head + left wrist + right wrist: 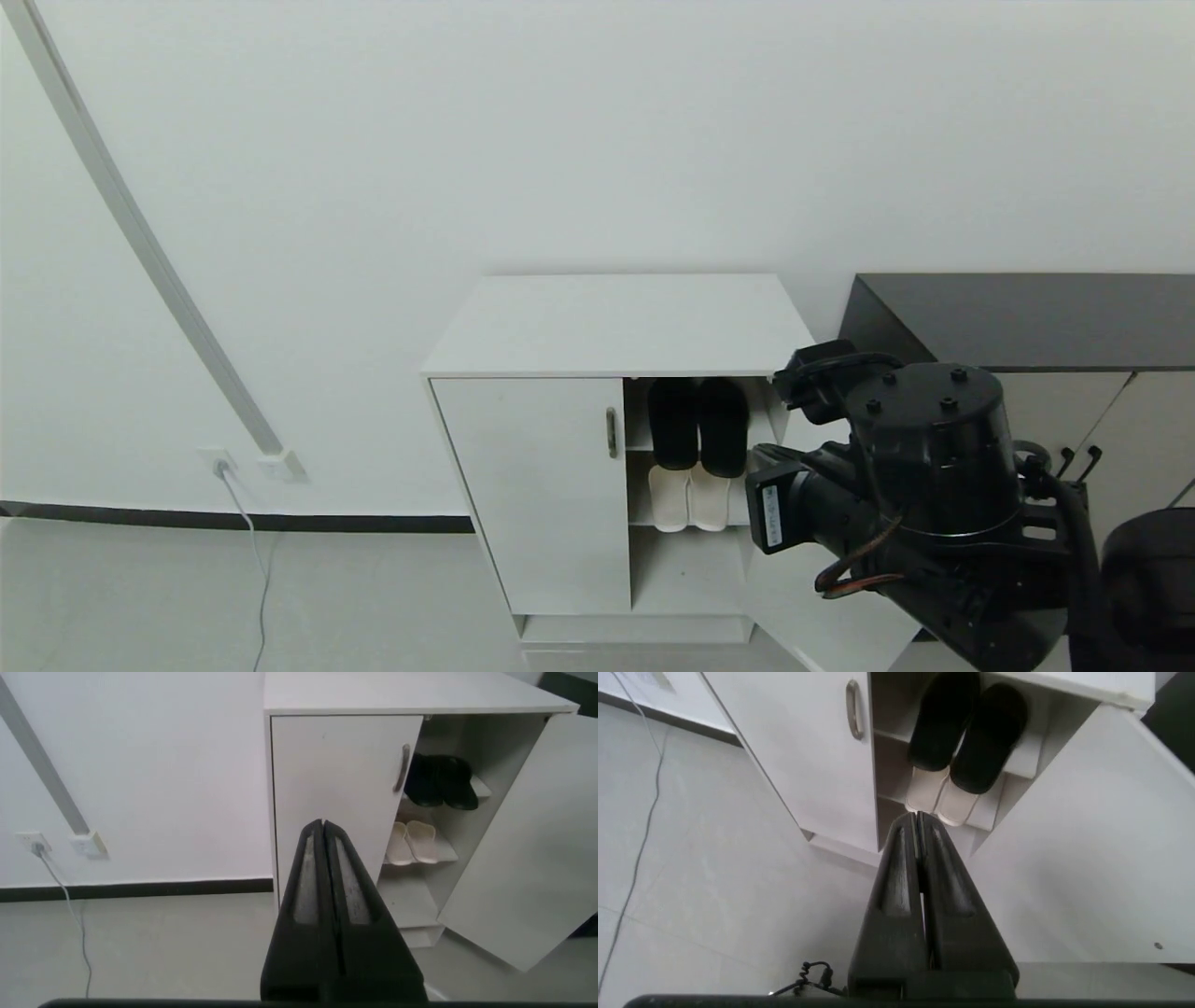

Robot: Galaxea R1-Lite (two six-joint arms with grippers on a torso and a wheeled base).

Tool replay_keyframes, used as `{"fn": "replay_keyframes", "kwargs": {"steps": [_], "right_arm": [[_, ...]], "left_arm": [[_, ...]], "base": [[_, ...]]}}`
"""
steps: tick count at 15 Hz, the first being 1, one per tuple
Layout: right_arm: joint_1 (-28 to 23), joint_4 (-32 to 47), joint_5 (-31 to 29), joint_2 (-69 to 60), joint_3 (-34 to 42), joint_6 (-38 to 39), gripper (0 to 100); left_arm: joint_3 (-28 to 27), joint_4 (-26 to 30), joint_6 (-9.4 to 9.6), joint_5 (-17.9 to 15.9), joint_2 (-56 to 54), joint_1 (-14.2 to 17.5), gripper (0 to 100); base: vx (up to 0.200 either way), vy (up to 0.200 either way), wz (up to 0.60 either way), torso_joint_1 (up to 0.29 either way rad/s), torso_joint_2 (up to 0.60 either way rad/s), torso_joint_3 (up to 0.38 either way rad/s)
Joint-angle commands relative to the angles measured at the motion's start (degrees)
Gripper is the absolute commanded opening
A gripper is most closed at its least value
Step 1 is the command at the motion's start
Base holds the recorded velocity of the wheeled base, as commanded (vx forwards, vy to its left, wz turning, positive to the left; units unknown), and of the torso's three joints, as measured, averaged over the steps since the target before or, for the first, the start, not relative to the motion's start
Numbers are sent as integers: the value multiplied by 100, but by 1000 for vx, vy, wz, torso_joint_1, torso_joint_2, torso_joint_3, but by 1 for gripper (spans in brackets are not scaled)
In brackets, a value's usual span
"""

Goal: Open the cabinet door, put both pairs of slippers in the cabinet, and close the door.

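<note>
Our left gripper, fingers pressed together, faces the white cabinet. Its left door is shut and its right door hangs open. We see black slippers shelved above white slippers.

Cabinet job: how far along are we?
Done: the right door stands open; black slippers and white slippers sit inside the cabinet. In hand: nothing; left pincer and right pincer are shut, empty. Left: closing that door.

Print on the arm's white label is illegible.
</note>
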Motion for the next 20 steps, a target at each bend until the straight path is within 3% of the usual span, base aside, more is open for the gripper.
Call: {"fn": "replay_keyframes", "kwargs": {"steps": [1, 10, 17, 20], "right_arm": [[-19, 4, 47, 9, 43, -7, 0], [-134, -5, 65, 0, 17, -7, 0], [-221, 4, 65, 0, 8, -69, 0], [-257, -110, 74, 44, 35, -95, 0]], "left_arm": [[1, 2, -6, -2, 7, 0, 0], [1, -7, 3, -2, 7, 0, 0], [1, 2, -6, -2, 7, 0, 0], [1, 2, 3, 7, 7, 0, 0]], "base": [[0, 0, 0, 159, -354, -193], [0, 0, 0, 7, -17, -9], [0, 0, -600, 6, 0, -2], [0, 0, 0, 0, 0, 0]]}}
